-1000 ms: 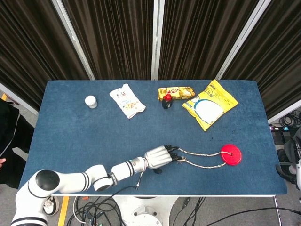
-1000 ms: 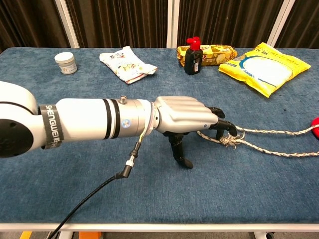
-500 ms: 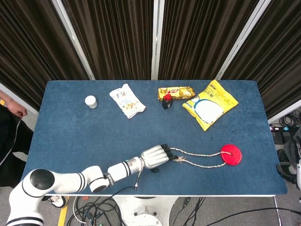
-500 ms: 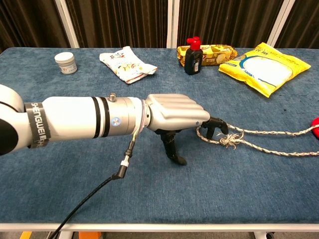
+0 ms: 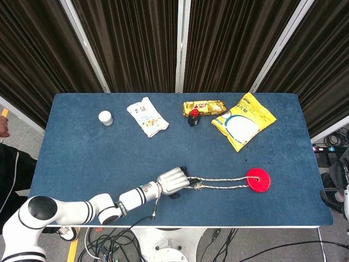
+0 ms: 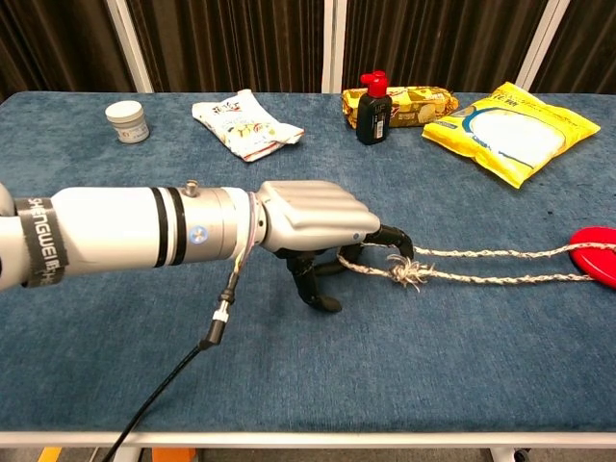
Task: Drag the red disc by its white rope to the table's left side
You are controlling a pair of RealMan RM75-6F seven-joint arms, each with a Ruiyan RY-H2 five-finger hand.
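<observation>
While my left hand [image 5: 173,180] hooks its dark fingers [image 6: 393,238] around the near end of the rope [image 5: 221,183], the disc [image 5: 257,180] lies straight off to its right, near the table's [image 5: 82,142] front edge. Both strands run taut and nearly level between them, so the rope's long axis points along the pull I want: leftward. From the chest view the fingers look curled through the loop by the knot [image 6: 404,272], though I can't be sure the thumb clamps it. My right hand is nowhere in sight.

Red disc [image 5: 257,180] flat (white rope [image 5: 223,182] taut).
</observation>
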